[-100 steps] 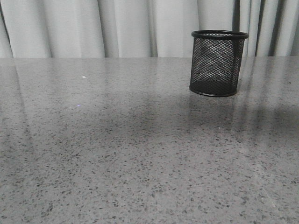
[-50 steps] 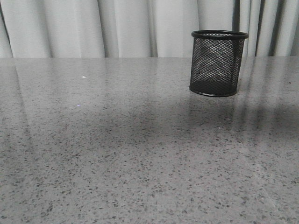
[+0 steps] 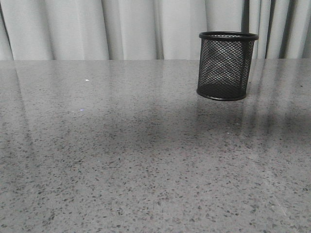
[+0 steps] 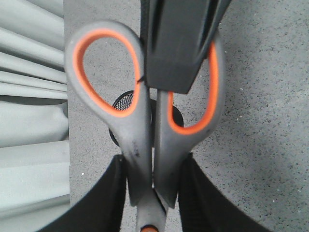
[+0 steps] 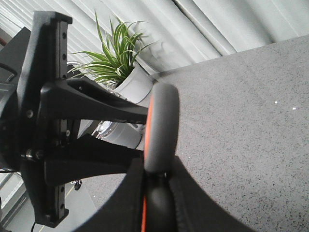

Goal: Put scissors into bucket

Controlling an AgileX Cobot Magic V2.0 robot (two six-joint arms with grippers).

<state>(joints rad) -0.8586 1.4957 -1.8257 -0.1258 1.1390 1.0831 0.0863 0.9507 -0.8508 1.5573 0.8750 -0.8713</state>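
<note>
The scissors (image 4: 145, 130) fill the middle of the left wrist view, pinched at the handle necks between the left pincer's (image 4: 153, 193) fingers. The right wrist view shows the right pincer (image 5: 157, 193) also clamped on a grey handle loop. The bucket (image 3: 227, 65) stands upright at the upper right of the grey tabletop (image 3: 121, 155).

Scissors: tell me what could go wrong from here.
The left gripper and right gripper both clamp the scissors; a mistimed release could twist or drop them.
The bucket is mostly hidden behind the handles in the left wrist view; a blade hitting its rim might tip it.
</note>
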